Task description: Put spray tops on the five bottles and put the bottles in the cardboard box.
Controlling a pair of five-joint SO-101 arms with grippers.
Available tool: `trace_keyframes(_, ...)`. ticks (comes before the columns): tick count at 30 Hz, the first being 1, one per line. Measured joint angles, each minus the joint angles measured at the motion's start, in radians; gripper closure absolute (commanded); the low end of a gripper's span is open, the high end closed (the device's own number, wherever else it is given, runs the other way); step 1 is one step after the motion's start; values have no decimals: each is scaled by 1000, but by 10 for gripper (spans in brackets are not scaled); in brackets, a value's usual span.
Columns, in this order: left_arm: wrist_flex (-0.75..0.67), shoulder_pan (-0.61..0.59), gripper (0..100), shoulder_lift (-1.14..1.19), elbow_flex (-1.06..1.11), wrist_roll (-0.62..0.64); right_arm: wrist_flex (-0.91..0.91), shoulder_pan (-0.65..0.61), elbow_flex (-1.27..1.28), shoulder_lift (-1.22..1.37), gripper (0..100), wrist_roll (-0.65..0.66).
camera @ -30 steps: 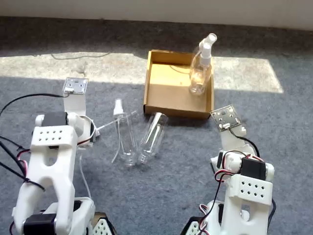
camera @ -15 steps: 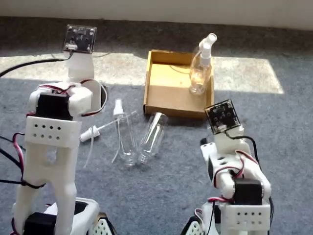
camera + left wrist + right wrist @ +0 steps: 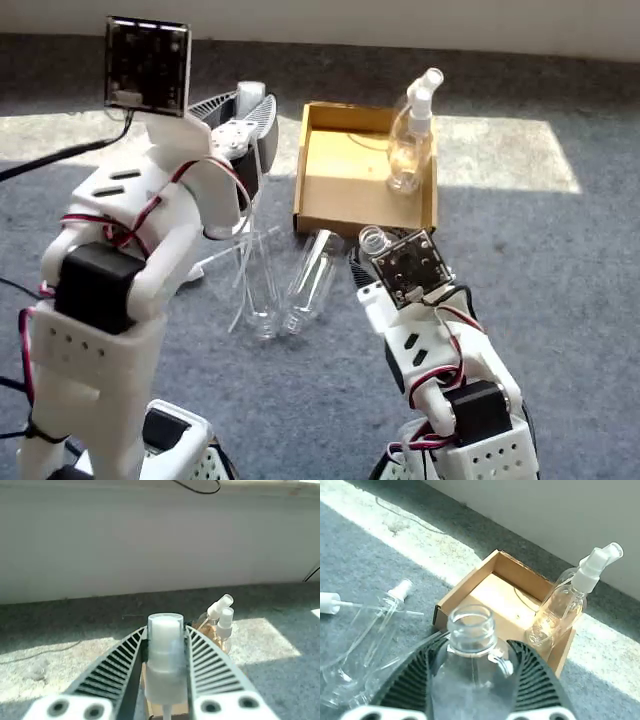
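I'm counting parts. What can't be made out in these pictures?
High view: the bottles in the cardboard box overlap; the rear one is partly hidden.
Left wrist view: the tube of the spray top, cut off by the frame edge.
Right wrist view: the body of the open bottle, behind the right gripper.

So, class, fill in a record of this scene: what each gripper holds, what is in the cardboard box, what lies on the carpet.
Left gripper: shut on a white plastic spray top
Right gripper: shut on a clear plastic bottle, neck bare
Brown cardboard box: holds two clear capped bottles standing upright near a side wall
Grey carpet: two clear bottles lying side by side in front of the box
Not yet done: top on the held bottle
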Motion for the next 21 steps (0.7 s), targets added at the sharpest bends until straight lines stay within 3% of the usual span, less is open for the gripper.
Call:
trace_keyframes(6,-123,38,996,-80,-3,2,-61,-130,37,-8,994,-181)
trace_keyframes(11,-193,69,996,-89,-5,2,-132,-226,109,-37,994,-204)
trace_keyframes(17,-229,115,997,-112,3,2,-216,-235,292,-278,994,-207)
trace_keyframes(21,-344,130,997,-233,123,2,-227,-235,388,-325,994,-209)
